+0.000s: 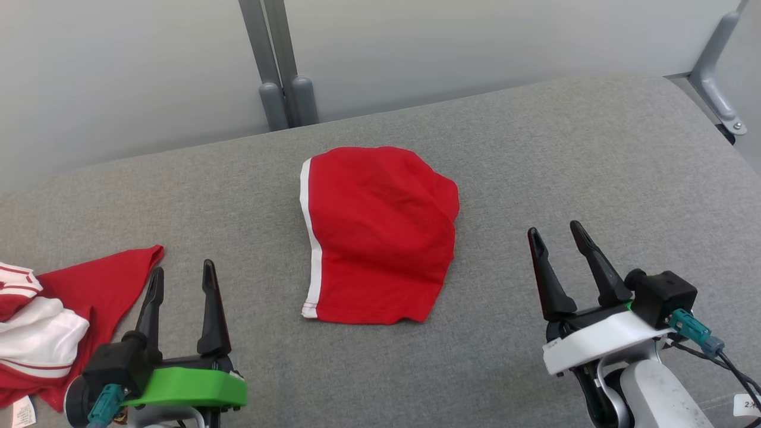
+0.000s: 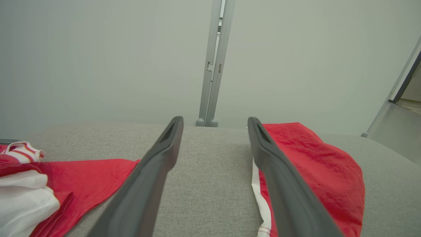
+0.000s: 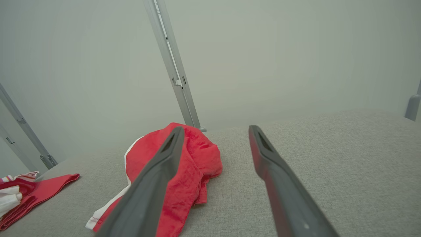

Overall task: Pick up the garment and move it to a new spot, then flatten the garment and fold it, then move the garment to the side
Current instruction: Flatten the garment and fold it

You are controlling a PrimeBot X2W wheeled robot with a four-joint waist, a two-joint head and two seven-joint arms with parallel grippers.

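A red garment (image 1: 377, 235) with a white stripe down its left edge lies folded flat in the middle of the grey table (image 1: 565, 166). My left gripper (image 1: 181, 276) stands open at the lower left, apart from the garment and empty. On the lower right, my right gripper (image 1: 556, 235) is open too, a short way right of the garment. In the left wrist view the garment (image 2: 322, 171) lies past the right finger (image 2: 279, 184). The right wrist view has the garment (image 3: 194, 164) behind the left finger (image 3: 154, 184), with bare table between the fingertips.
A pile of red and white clothes (image 1: 47, 321) lies at the table's left edge, close to my left gripper. Grey posts (image 1: 285, 101) stand behind the far table edge against a pale wall. A metal bracket (image 1: 716, 89) is at the far right corner.
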